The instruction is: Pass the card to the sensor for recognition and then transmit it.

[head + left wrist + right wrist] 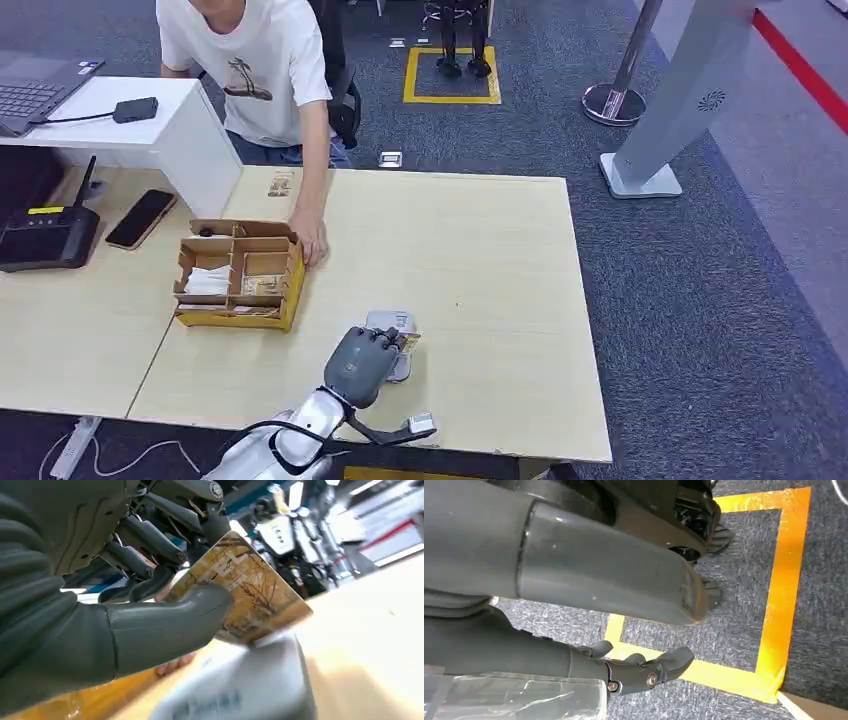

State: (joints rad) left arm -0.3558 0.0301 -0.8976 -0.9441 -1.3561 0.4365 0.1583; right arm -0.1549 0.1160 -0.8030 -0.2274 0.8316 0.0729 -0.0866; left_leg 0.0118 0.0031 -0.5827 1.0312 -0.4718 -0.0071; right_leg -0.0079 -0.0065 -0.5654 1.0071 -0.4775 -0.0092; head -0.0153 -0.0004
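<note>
The left hand grips the card over the near middle of the pale wooden worktop. In the left wrist view the thick thumb presses on the card's printed face while darker fingers close on it from behind, so the card is pinched at one end. Its long axis runs straight out from the palm, and its free end points away from the hand, tilted down toward the sensor, a light grey, flat device lying on the worktop directly under the hand. The card's lower edge is just above the sensor; whether they touch cannot be told. The card is tan and gold, with a brown branch-like drawing and some pale lettering, blurred beyond reading.

Beyond the hand and to its left stands an open cardboard box with compartments holding cards and papers. A person's hand rests against the box's far right corner.

The right hand hangs beside the robot over grey carpet marked with yellow tape, its dark fingers spread open and holding nothing.
</note>
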